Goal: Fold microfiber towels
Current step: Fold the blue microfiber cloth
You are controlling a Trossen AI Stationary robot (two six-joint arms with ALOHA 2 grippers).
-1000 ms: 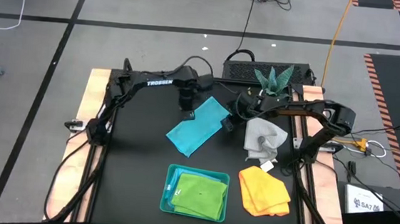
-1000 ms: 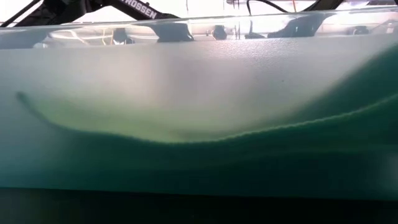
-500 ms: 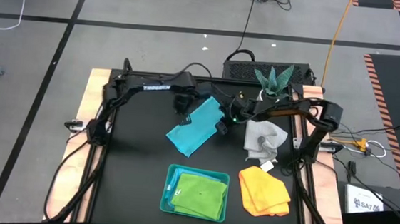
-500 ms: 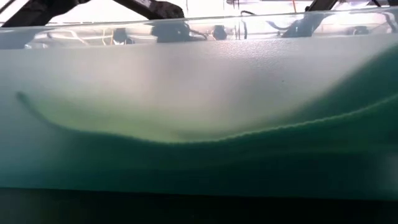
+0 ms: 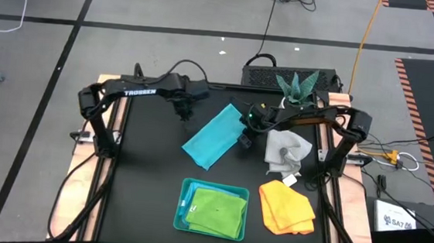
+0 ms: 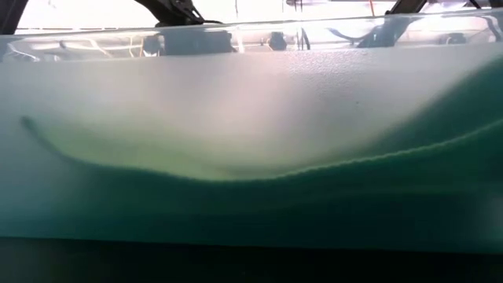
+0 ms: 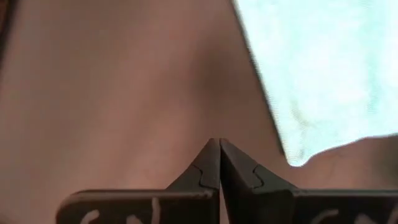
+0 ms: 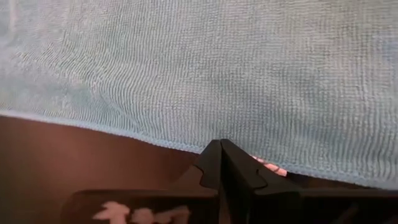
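A turquoise towel (image 5: 213,137), folded into a long strip, lies slantwise on the black table (image 5: 143,178). My right gripper (image 5: 245,130) is shut, and its tips (image 8: 221,144) stand right at the strip's right-hand edge (image 8: 149,140). My left gripper (image 5: 183,113) is also shut and holds nothing. It hovers over bare table (image 7: 124,93), left of the strip's far end (image 7: 323,74). A grey-white towel (image 5: 285,151) lies crumpled at the right. A yellow-orange towel (image 5: 286,207) lies flat in front of it. A lime green towel (image 5: 216,211) lies in the teal tray (image 5: 186,190). My right gripper has its shut fingertips (image 8: 211,155) slanting down at the turquoise towel's right-hand edge (image 8: 186,148), which lies flat on the table. I cannot tell whether they touch or pinch the edge.
A potted plant (image 5: 297,85) and a black box (image 5: 261,69) stand at the table's far edge. The tray's teal wall (image 6: 251,157) fills the low view. Bare black table lies on the left half.
My left gripper has gone up and toward the table's left edge, off the towel's far end, which now lies free. My right gripper has sunk a little at the towel's right-hand edge. The towel lies where it was.
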